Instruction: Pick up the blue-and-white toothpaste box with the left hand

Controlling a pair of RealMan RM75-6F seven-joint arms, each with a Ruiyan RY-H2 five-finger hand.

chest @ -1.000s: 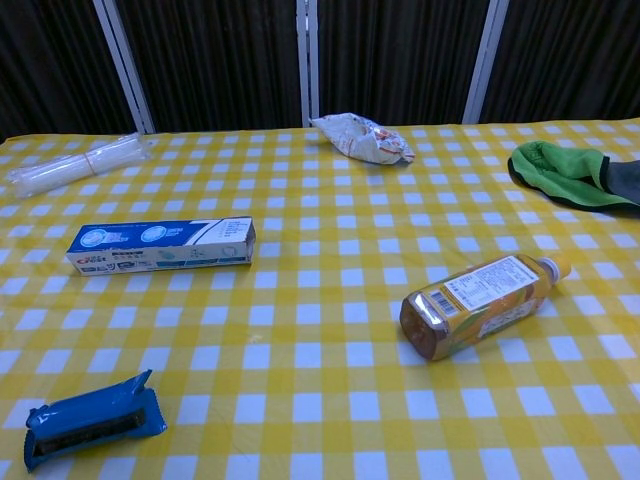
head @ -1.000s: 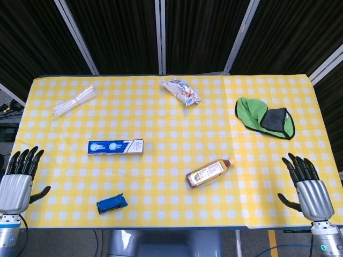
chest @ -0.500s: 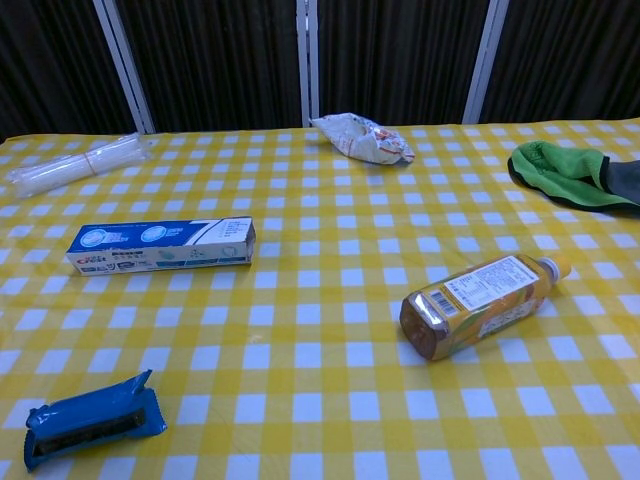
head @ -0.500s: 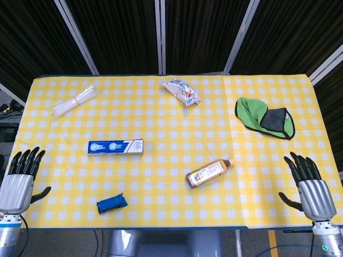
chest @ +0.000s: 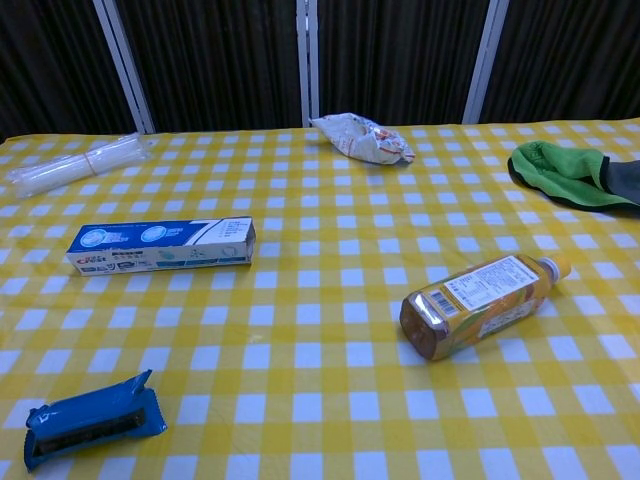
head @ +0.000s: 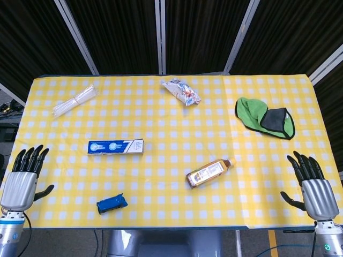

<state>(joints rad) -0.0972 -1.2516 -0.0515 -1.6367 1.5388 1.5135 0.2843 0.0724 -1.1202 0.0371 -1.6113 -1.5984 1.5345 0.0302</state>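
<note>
Blue-and-white toothpaste box (head: 116, 146) lay flat on the yellow checked tablecloth (head: 171, 118), left hand (head: 20, 182) well left of the box, fingers spread and empty, right hand (head: 313, 188) far right, likewise spread, blue snack packet (head: 112, 203) near the box.

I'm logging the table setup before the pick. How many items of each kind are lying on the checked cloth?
Boxes: 1, toothpaste box
Bottles: 1, drink bottle
Sealed packets: 2, blue packet, snack bag
Clear plastic bundles: 1
Cloths: 1, green and grey cloth
Total: 6
</note>
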